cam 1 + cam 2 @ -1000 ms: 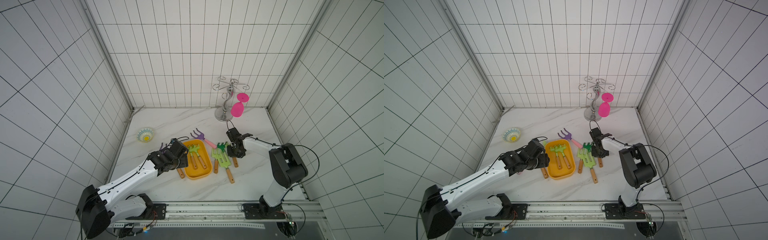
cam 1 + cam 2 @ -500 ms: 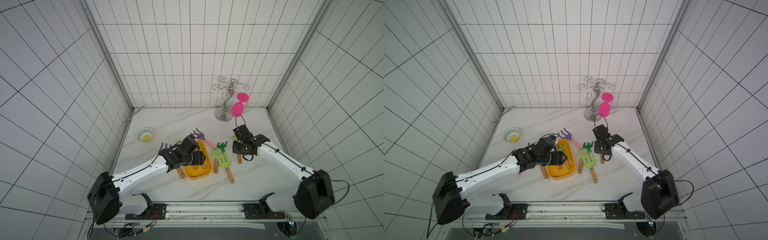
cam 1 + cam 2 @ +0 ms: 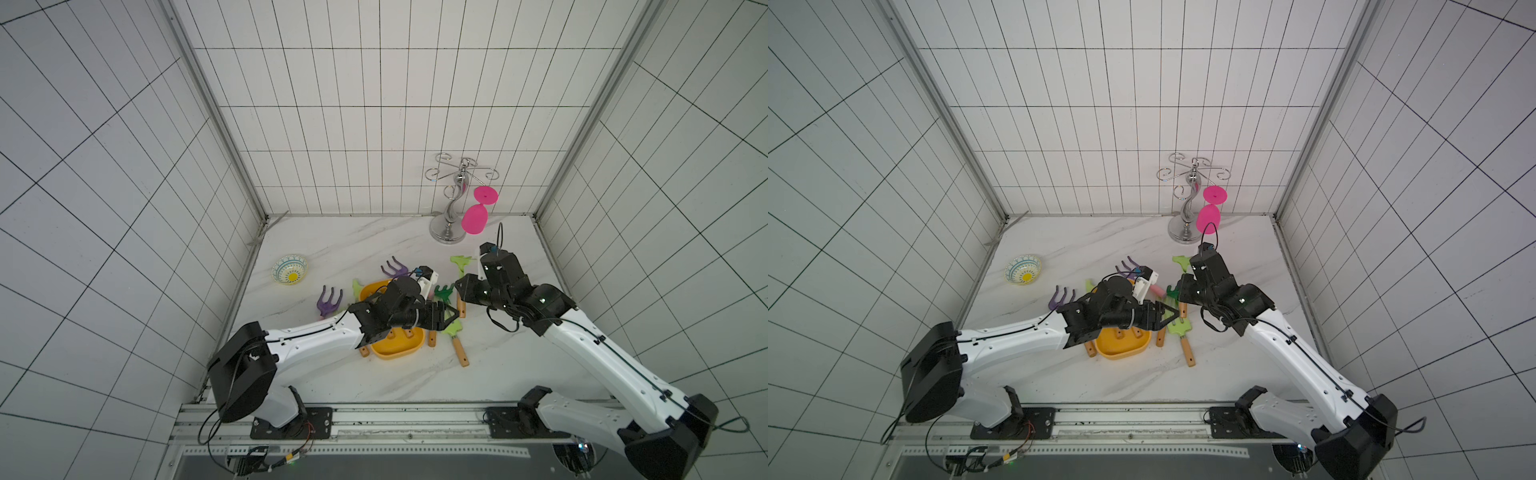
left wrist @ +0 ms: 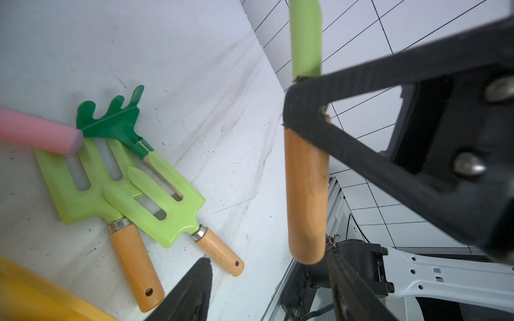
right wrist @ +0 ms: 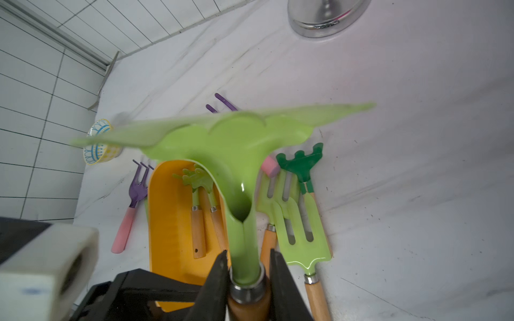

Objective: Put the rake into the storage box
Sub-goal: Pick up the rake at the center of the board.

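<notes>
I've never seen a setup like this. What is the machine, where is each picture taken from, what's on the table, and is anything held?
Two white robot arms stand on a rail at the table's front, each ending in a black two-fingered gripper. The two top views look down from two separate overhead cameras; the other two pictures come from cameras on the wrists. On the marble table lie the yellow storage box with two small rakes inside, green forks and purple forks, a patterned bowl and a metal stand holding a pink glass. The right gripper is shut on a light green rake, at the top of its wooden handle, held clear of the table. The left gripper stands open close to that handle.
</notes>
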